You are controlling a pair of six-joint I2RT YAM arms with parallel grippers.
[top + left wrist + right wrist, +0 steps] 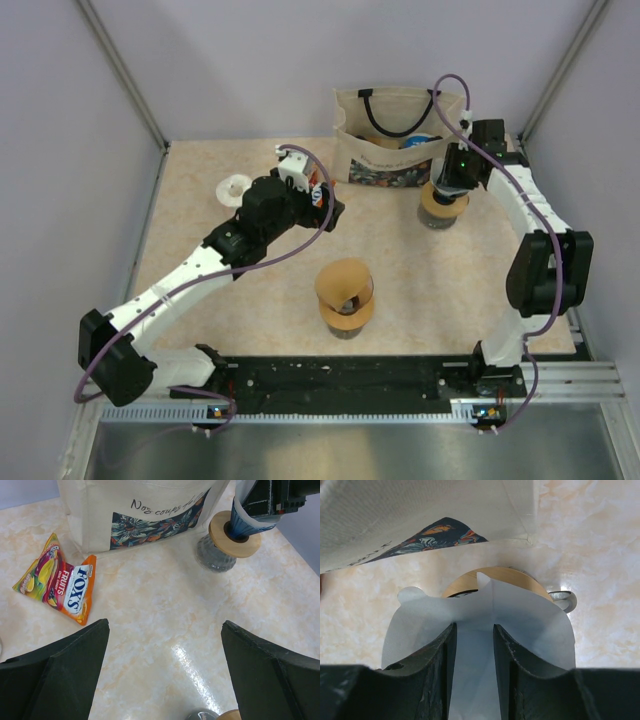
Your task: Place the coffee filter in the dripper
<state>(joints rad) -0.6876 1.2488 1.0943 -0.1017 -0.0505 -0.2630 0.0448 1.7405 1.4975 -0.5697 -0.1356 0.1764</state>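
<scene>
The white coffee filter (525, 625) is pinched between my right gripper's (474, 630) narrow jaws. It hangs over the dripper's wooden collar (520, 577). In the left wrist view the filter (245, 522) sits point down in the collar's hole, above the glass base (212, 557). In the top view my right gripper (455, 180) is right over this dripper (442, 207), in front of the tote bag. My left gripper (325, 205) is open and empty, hovering over bare table (165, 670) to the left.
A cream tote bag (400, 135) stands at the back, close behind the dripper. A Fox's candy packet (62, 582) lies near my left gripper. A second dripper with a brown filter (345, 297) stands mid-table. A small white disc (235, 188) lies back left.
</scene>
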